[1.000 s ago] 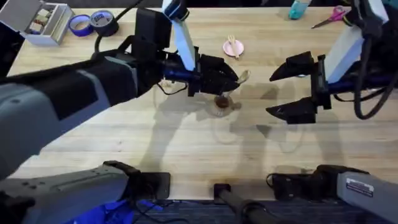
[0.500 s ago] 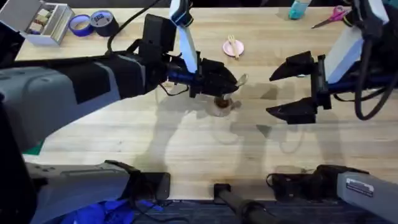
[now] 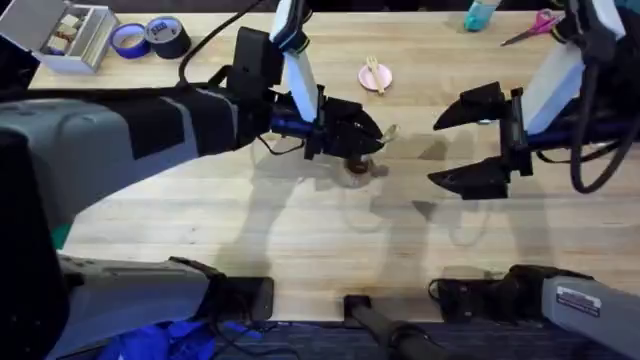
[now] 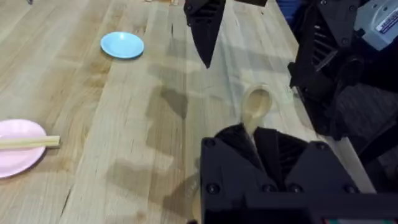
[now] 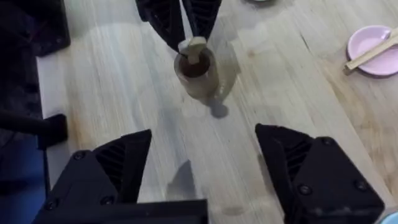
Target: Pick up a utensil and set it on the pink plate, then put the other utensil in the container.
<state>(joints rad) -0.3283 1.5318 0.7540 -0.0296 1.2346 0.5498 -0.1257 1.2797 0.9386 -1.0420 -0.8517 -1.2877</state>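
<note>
One end effector, the left [image 3: 372, 135], pinches the spoon [image 4: 255, 106] above the container [image 5: 196, 73] at frame centre. Right end effector [image 5: 202, 165] gapes wide, empty. Chopsticks lie on the pink plate [image 3: 382, 80].

The left claw [image 3: 375, 133] lowered the spoon [image 3: 388, 130] over the container [image 3: 357, 168].

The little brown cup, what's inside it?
The wooden spoon is going into the brown cup: its handle end pokes into the opening, held by the left gripper. The cup's inside looks dark, so whatever lies at the bottom cannot be seen.
</note>
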